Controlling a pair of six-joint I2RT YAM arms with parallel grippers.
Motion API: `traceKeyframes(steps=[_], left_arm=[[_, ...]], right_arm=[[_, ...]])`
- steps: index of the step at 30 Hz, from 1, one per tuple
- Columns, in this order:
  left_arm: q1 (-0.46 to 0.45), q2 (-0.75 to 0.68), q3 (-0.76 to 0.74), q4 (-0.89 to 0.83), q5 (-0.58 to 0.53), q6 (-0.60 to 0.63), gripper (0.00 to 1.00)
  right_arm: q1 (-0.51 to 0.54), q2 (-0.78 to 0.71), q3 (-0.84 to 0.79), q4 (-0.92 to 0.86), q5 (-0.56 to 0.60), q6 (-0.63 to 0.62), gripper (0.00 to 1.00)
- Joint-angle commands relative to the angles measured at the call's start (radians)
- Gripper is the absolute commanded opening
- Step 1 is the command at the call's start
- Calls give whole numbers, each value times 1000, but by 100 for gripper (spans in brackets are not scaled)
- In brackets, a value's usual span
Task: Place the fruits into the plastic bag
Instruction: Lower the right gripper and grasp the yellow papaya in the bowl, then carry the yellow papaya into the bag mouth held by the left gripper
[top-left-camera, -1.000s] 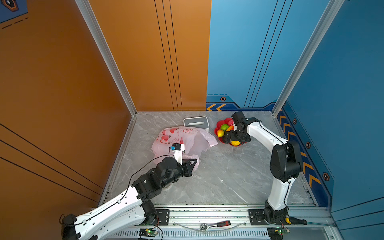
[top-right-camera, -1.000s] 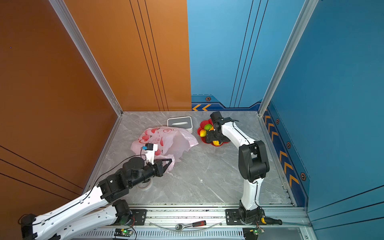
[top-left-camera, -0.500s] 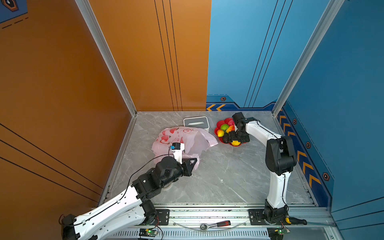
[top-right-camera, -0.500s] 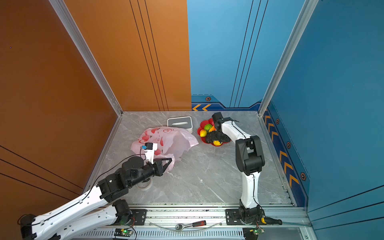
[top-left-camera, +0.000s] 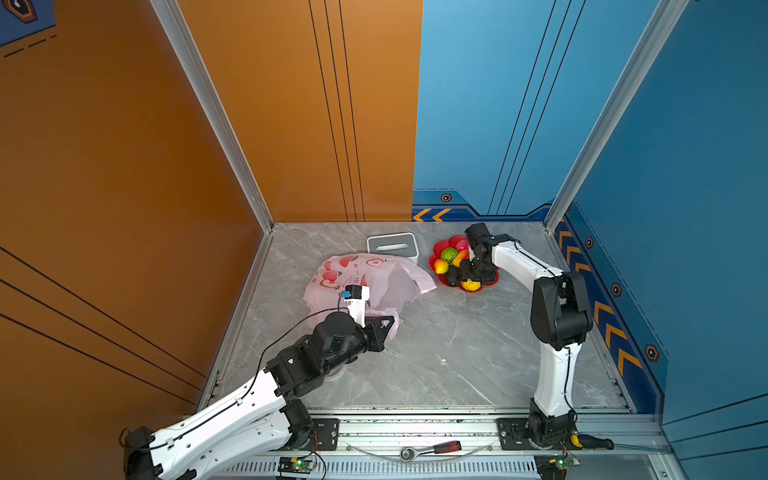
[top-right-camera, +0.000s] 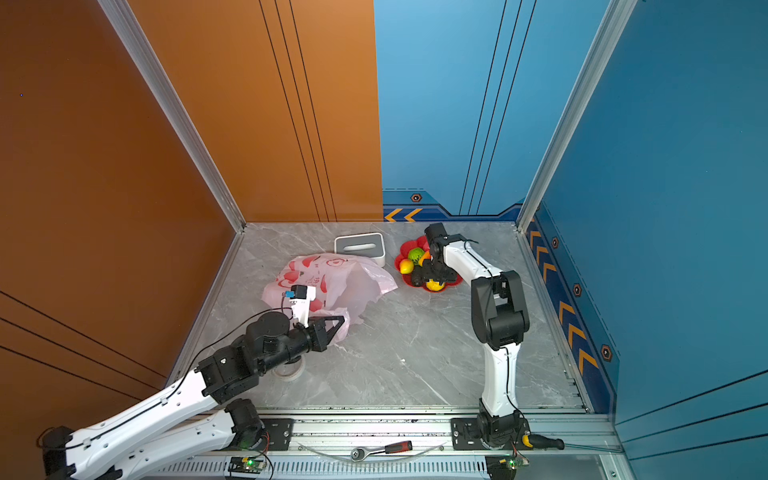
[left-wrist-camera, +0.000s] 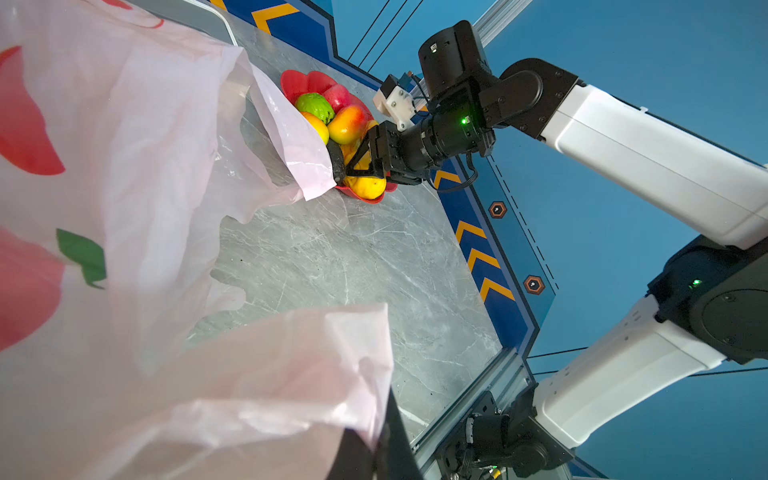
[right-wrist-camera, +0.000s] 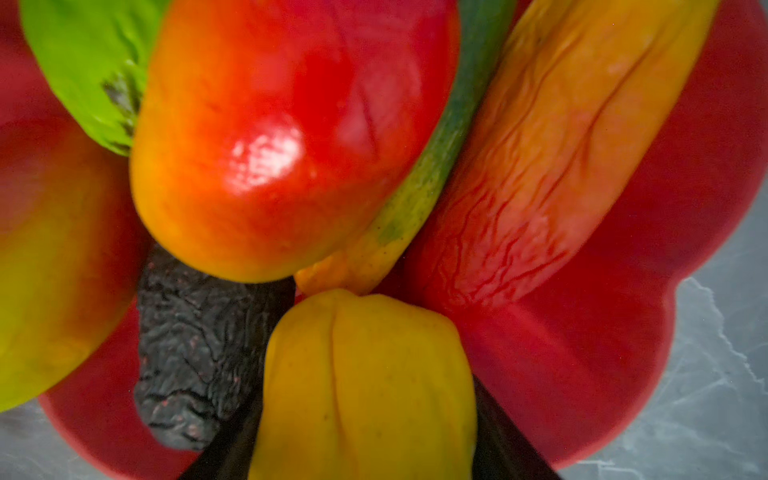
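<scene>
The right hand (top-left-camera: 471, 276) is standing low in the red dish (right-wrist-camera: 602, 374), and it is closing. A second ago its jaws were wide over the pile. Now they are standing at a middle width, and the two dark fingers (right-wrist-camera: 503, 436) are lying against both sides of the yellow fruit (right-wrist-camera: 365, 386). This fruit is still resting in the dish, on the side nearest to the robot's base, touching the dark avocado (right-wrist-camera: 187, 353) among the other fruits (left-wrist-camera: 349, 122). In my judgement the grasp is just being made and the lifting is not yet beginning.

The left hand (top-left-camera: 384, 328) is not moving in this time. It is staying narrow, pinching the near edge of the plastic bag (top-left-camera: 374, 274). The bag is lying on the table (top-left-camera: 457, 353) between this hand and the tissue box (top-left-camera: 392, 247), just beside the dish. I am seeing no fruit inside the bag, so probably this one is going to be the first.
</scene>
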Motion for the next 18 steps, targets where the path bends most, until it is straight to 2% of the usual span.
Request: traceKeyframes(steps=[1,10,13,18], left_arm=[[13,-2,29,4,13,-6,0],[13,-1,27,17,23,-9,0],[13,-1,27,22,27,-12,0],[14,-6,28,28,30,-15,0]], right_arm=[[-5,-74,-30,10,-4,18,56],[-50,-214,-119,42,-99,56,54],[-89,-273,-152,67,-194,87,54],[-140,-403,-244,160,-426,175,54]])
